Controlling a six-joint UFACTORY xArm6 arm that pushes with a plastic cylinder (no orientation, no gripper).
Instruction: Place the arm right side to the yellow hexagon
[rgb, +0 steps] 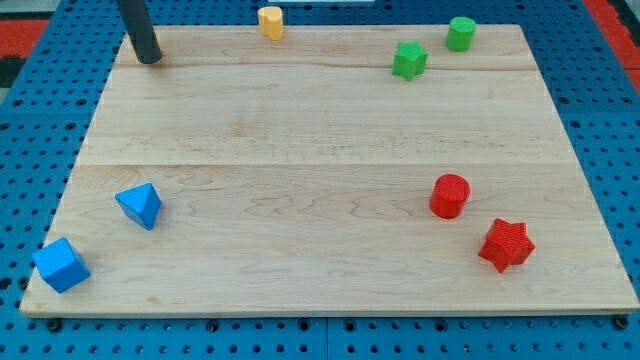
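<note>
The table (330, 190) is a pale wooden board, and my tip (149, 58) rests near its top-left corner in the view, the rod serving as the claw; it has no jaws, so it is neither clenched nor grasping anything and touches no block. From my tip, the yellow hexagon (271, 22) lies well apart toward the view's right and slightly toward the top, at the table's top edge, so I judge the coming move must pass it and stop just beyond its right side. The hexagon stands upright, squat, with no long axis or pointing direction I can make out.
</note>
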